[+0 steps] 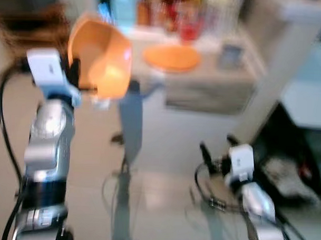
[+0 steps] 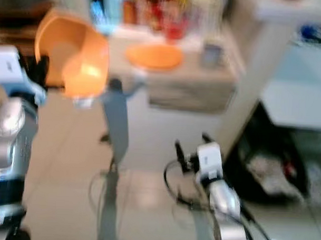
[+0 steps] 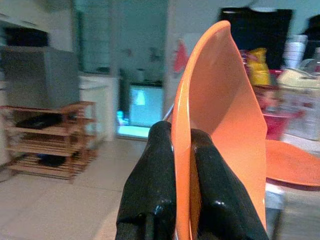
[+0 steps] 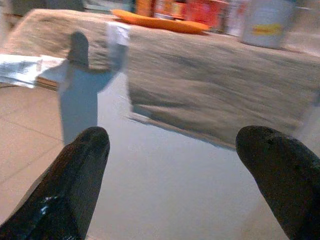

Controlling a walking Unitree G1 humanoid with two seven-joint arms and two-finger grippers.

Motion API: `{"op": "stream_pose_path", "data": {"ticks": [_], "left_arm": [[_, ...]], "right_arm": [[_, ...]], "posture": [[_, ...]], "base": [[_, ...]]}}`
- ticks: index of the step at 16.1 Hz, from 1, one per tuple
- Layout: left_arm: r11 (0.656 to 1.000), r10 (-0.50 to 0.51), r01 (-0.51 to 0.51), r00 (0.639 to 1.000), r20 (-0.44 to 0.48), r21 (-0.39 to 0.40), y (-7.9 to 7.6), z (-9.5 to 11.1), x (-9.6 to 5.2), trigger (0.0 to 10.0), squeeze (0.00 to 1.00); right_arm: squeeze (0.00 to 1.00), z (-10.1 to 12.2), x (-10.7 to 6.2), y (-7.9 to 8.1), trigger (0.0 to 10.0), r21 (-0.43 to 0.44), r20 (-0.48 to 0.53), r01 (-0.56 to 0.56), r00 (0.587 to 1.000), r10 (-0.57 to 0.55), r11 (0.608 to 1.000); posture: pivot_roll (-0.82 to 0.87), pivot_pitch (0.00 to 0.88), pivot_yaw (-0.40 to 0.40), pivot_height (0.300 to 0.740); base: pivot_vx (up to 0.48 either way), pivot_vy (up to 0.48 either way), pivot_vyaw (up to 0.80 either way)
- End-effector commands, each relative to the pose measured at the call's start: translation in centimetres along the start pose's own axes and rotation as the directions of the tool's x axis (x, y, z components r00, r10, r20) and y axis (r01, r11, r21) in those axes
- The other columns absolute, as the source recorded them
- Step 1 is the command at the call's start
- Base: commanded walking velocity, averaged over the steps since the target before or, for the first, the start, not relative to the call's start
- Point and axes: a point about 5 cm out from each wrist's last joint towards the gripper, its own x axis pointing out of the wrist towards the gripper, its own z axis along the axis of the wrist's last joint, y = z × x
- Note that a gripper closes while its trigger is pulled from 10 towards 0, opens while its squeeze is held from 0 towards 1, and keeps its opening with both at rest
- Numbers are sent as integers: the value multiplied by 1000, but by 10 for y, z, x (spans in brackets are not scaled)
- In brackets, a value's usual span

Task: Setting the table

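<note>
One orange bowl (image 1: 102, 57) is the piece in hand, carried high in front of the robot's left side, tilted with its hollow facing sideways. It looks like thin, stiff plastic: light, not fragile, but smooth and probably slick, so a pinch on the rim is the natural hold, and a loose one could let it swing or slip. The left end effector (image 3: 182, 150) has exactly that hold, its two black fingers (image 3: 150, 175) closed on the rim wall, one inside and one outside. Ahead stands the desk (image 1: 214, 85), and on it lies an orange plate (image 1: 171, 57), flat and well apart from the bowl, with blurred jars and bottles behind. The right end effector (image 4: 172, 175) hangs low over the floor (image 4: 165, 195), fingers spread wide and holding nothing.
</note>
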Motion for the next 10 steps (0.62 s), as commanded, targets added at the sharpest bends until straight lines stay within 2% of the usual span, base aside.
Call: {"op": "stream_pose_path", "data": {"ticks": [1, 4, 10], "left_arm": [[999, -34, 35, 998, 49, -10, -9, 10, 4, 0, 0], [999, -34, 35, 998, 44, -27, -15, 7, 1, 0, 0], [997, -22, 24, 999, 30, -75, -29, 2, -10, 0, 0]], "right_arm": [[0, 3, 2, -5, 10000, -13, 3, 8, 1000, -8, 1000], [0, -4, 0, -8, 10000, -10, -12, 14, 1000, -14, 1000], [0, -8, 4, -7, 10000, -7, -19, 6, 1000, -6, 1000]], "posture": [[-104, 0, 27, 736], [-105, 0, 27, 736], [-97, 0, 27, 736]], "base": [[0, -480, 0], [0, 0, 0], [0, -469, 0]]}}
